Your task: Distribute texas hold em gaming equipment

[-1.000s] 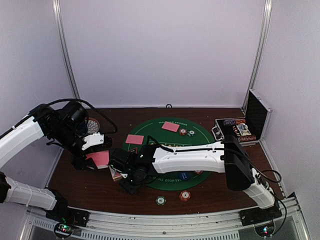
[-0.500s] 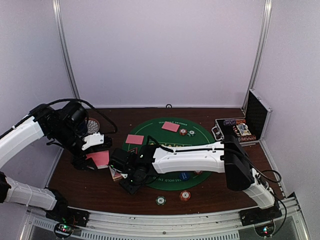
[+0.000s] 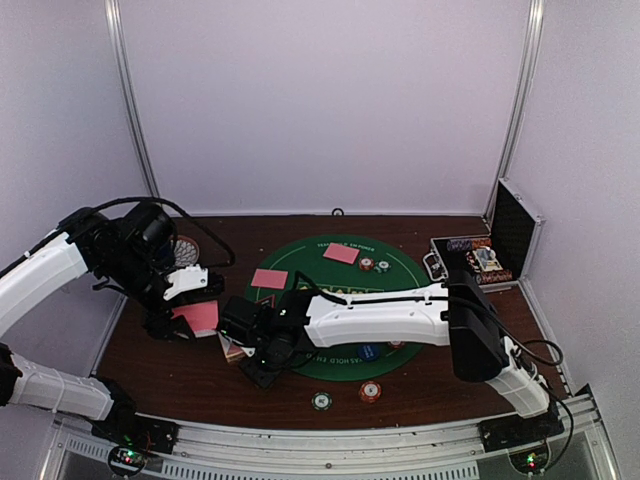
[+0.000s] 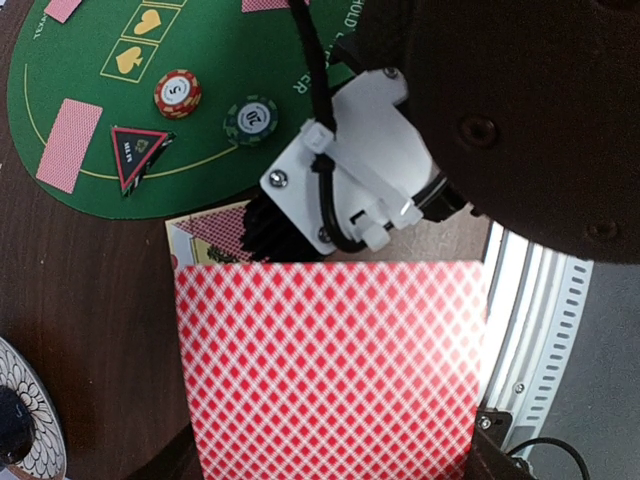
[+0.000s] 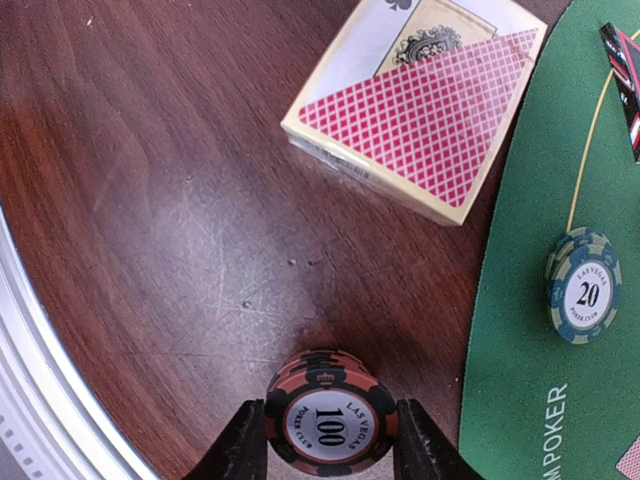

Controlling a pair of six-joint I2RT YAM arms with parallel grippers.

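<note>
Red-brown striped round poker chip (image 5: 331, 425) marked 100 sat on the dark wooden desk (image 5: 150, 200), just off the near-left edge of the green felt mat (image 5: 520, 330). The right end effector (image 5: 330, 432) had narrowed onto its sides, apparently ready to lift. The left end effector (image 3: 180, 320) stayed clamped on a pink-backed deck of playing cards (image 4: 330, 370).

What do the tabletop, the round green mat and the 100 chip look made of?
Dark brown tabletop: glossy wood or wood-look laminate, with grain and fine scratches. Round green mat: matte, printed, probably felt or fabric. Red-and-black striped 100 poker chip: smooth moulded plastic or clay composite, with a printed centre label.
</note>
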